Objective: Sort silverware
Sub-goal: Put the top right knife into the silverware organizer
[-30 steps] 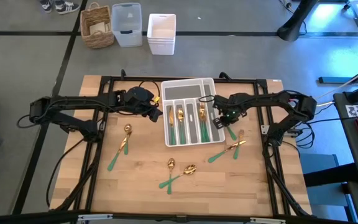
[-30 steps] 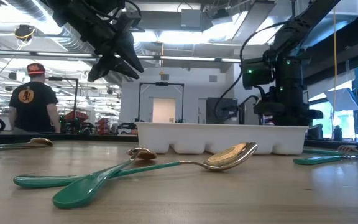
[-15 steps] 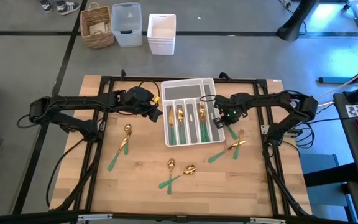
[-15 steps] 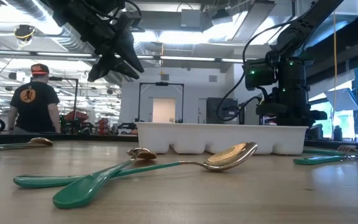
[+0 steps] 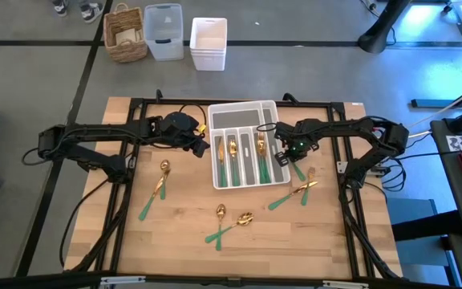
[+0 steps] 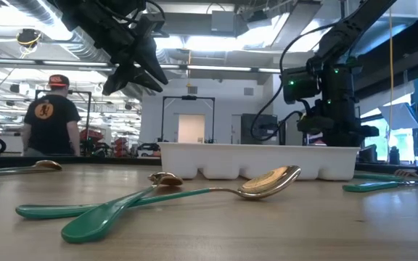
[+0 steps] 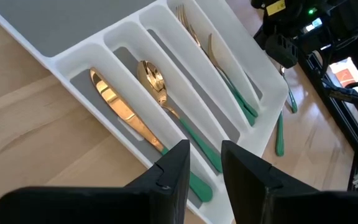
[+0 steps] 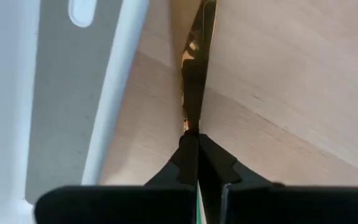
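Picking up is the step now: the right gripper (image 8: 197, 146) is pinched shut on a gold knife (image 8: 196, 68) beside the white tray (image 5: 243, 112), right of centre in the high view. Next it likely must lift it into a slot. The left gripper (image 7: 205, 163) waits slightly open over the tray.

A wooden table (image 5: 175, 241) carries a white slotted tray (image 5: 244, 110) at far centre; green-handled gold silverware (image 5: 229, 224) lies scattered near, left and right of it.

Silverware (image 5: 233, 152) lies in the tray (image 5: 243, 109) (mid-table), more pieces (image 5: 232, 225) lying before it.
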You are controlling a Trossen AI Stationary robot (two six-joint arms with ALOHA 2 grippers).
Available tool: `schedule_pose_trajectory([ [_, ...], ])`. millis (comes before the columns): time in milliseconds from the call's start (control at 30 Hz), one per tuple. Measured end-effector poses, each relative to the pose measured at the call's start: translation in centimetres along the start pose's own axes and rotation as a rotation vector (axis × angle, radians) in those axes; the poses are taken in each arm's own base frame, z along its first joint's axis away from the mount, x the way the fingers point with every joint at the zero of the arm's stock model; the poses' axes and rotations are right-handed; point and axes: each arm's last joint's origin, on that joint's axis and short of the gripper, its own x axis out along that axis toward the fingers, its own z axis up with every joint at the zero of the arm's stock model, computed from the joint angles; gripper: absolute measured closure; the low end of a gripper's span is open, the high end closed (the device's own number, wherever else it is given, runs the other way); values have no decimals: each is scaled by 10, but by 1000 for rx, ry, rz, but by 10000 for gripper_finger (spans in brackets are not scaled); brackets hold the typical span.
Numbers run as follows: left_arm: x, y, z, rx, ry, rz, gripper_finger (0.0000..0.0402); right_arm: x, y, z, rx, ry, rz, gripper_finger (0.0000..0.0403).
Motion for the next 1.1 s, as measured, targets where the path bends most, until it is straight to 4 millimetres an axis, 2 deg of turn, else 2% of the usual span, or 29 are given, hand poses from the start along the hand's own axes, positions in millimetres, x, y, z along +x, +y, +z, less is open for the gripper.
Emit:
schedule_pose_trajectory([
  [333, 0, 0, 0, 0, 0, 0, 316, 0, 0, 0, 0, 6, 1, 365],
  [800, 0, 0, 0, 0, 0, 0, 316, -1, 1, -2, 1, 43, 43, 364],
  [1100, 0, 0, 0, 0, 0, 0, 316, -2, -4, -9, 13, 111, -15, 363],
])
